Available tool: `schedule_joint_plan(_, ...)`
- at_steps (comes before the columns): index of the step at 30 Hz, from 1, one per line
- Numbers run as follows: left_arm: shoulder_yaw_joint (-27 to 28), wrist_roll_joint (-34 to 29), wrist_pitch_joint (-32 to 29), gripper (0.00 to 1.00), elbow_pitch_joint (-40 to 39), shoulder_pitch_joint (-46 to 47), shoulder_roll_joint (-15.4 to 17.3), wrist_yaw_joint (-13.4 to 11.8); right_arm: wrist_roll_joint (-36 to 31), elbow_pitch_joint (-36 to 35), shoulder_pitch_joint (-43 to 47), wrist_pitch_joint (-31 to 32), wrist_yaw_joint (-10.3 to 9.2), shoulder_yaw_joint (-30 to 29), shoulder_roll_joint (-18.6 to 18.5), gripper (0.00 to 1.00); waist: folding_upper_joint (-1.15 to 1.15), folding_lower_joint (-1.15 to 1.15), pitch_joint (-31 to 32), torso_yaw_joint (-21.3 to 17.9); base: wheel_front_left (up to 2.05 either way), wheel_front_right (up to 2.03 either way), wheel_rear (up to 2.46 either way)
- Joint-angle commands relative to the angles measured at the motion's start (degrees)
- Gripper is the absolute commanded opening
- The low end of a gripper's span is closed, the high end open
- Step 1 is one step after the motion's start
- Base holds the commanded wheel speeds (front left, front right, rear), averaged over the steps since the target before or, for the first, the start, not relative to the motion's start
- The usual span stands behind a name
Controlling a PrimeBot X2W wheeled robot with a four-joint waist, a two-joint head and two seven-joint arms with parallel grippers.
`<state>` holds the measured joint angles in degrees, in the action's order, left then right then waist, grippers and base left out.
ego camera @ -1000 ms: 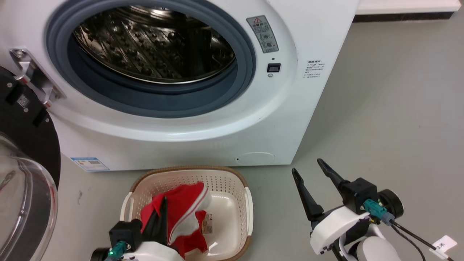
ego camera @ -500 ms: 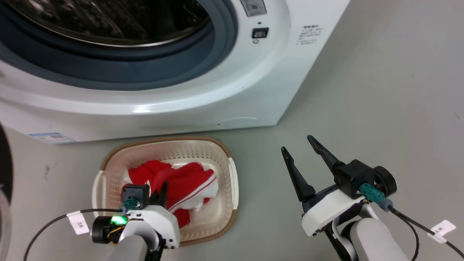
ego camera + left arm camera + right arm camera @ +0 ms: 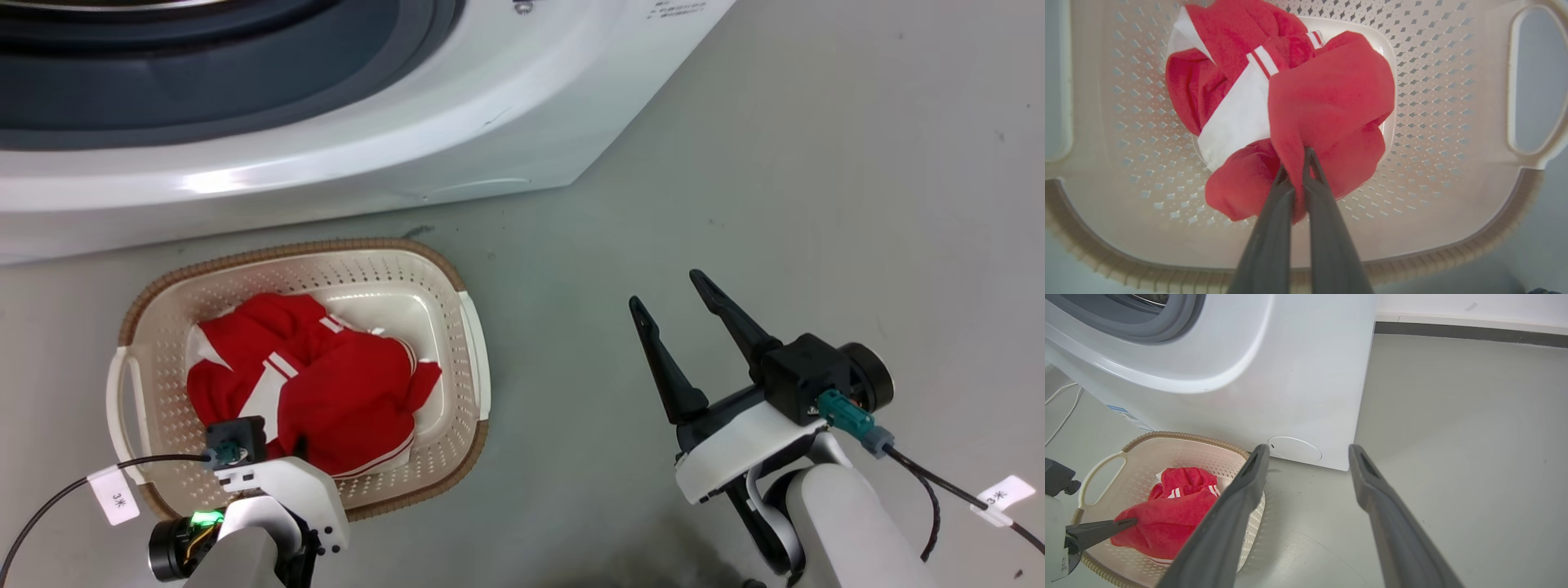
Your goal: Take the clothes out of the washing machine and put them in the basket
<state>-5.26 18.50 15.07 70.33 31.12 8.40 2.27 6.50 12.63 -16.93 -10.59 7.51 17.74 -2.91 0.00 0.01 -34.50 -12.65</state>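
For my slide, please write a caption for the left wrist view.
The left claw, shut, pinches a fold of the red clothes inside the cream basket.

6 o'clock: right gripper (image 3: 1308, 449), fingers spread wide, nothing between them. 11 o'clock: washing machine (image 3: 1298, 375), white, grey porthole ring. 8 o'clock: basket (image 3: 1102, 473) on grey floor (image 3: 1453, 437); clothes (image 3: 1167, 514) heaped inside, left gripper (image 3: 1128, 523) tip touching the red fabric.

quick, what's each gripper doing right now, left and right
Left gripper: jaws shut on the bright red fabric clothes with white trim, in the cream-white perforated plastic basket.
Right gripper: jaws open, holding nothing.
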Motion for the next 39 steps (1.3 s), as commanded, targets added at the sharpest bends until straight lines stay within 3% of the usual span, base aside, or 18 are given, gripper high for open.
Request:
schedule_joint_plan(1, 0.26, 0.46, 0.01, 0.0, 0.41, 0.63, 0.14, -0.2, -0.11, -0.07, -1.16, -0.1, -0.04, -0.02, 0.06, 1.0, 0.0, -0.01, -1.32, -0.13, 0.0, 0.0, 0.0)
schedule_joint_plan(7, 1.14, 2.27, -1.46, 0.0, 2.34, 2.49, -0.68, 0.41, -0.98, 0.36, -2.34, 0.09, -0.04, -0.38, 0.07, 1.0, 0.0, -0.01, -2.26, 1.37, 0.0, 0.0, 0.0)
schedule_joint_plan(8, 1.09, 2.4, -1.46, 0.29, 2.53, 2.53, -0.75, 0.53, -1.06, 0.53, -2.38, 0.18, -0.04, -0.22, 0.06, 1.0, 0.0, -0.01, -1.87, 1.62, 0.0, 0.0, 0.0)
schedule_joint_plan(9, 1.07, 2.47, -1.27, 0.73, 2.62, 2.54, -0.78, 0.53, -1.16, 0.77, -2.23, 0.19, -0.04, -0.1, 0.03, 1.0, 0.0, -0.01, -1.22, 1.82, 0.0, 0.0, 0.0)
schedule_joint_plan(10, 1.05, 2.58, -1.09, 1.0, 2.65, 2.41, -0.81, 0.61, -1.28, 1.08, -2.13, 0.19, -0.04, 0.01, 0.03, 1.0, 0.0, -0.01, -0.41, 1.98, 0.0, 0.0, 0.0)
schedule_joint_plan(19, 0.58, 1.82, 0.18, 1.0, -1.17, -1.5, -1.69, 1.01, -1.5, 3.89, 0.39, -0.03, -0.04, -1.55, 0.04, 1.0, 0.0, -0.01, 11.64, 4.1, 0.0, 0.0, 0.0)
schedule_joint_plan(28, 3.37, -1.56, 0.12, 1.0, -20.81, -10.46, -3.16, 0.31, -2.12, 4.55, 4.47, 0.02, -0.04, -4.04, 0.03, 1.0, 0.0, -0.01, 21.49, 7.34, 0.0, 0.0, 0.0)
schedule_joint_plan(39, 7.53, -6.25, 0.13, 1.0, -46.16, -17.41, -5.01, 0.98, -3.67, 2.21, 8.03, 1.05, -0.04, -7.27, 0.03, 1.0, 0.0, -0.01, 27.03, 9.75, 0.0, 0.0, 0.0)
